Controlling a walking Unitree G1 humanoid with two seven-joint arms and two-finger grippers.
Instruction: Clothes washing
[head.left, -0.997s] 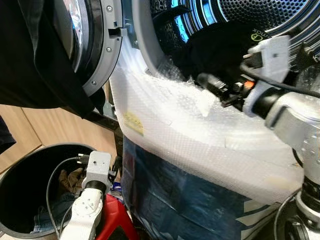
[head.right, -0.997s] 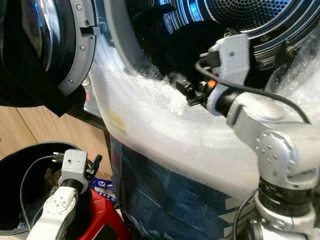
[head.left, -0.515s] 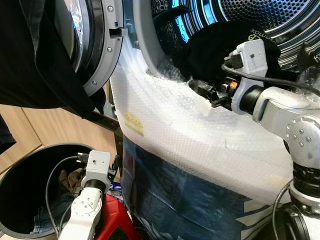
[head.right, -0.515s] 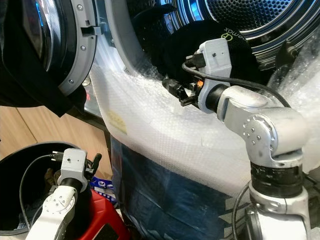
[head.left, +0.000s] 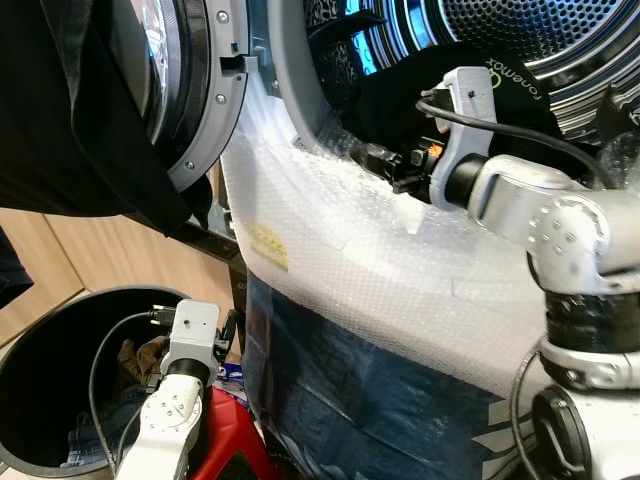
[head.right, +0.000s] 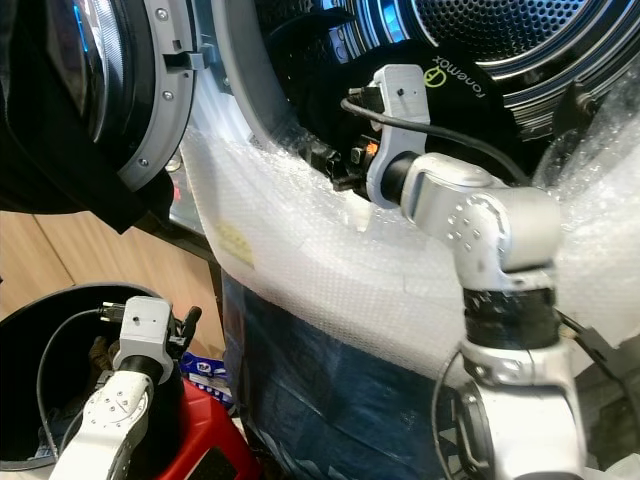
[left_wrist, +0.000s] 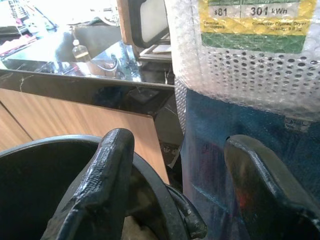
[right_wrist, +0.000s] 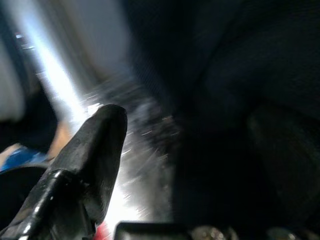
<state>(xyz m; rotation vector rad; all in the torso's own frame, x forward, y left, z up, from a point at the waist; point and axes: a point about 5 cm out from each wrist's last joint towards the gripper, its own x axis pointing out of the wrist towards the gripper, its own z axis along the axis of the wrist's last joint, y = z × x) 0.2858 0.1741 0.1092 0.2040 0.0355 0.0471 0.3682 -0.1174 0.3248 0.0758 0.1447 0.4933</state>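
Right gripper (head.left: 372, 160) sits at the drum mouth w/ our fingers spread apart, holding nothing, tips against the dark garment (head.left: 420, 90) heaped in the washer drum (head.left: 560, 40). Left gripper (left_wrist: 175, 190) hangs open & empty over the black laundry bin (head.left: 60, 330), clothes inside.

The yellow label (left_wrist: 256, 19) on the bubble-wrapped machine reads "$81" and "301 kWh". The black garment (head.right: 455, 75) in the drum bears "ronemox", read uncertainly.
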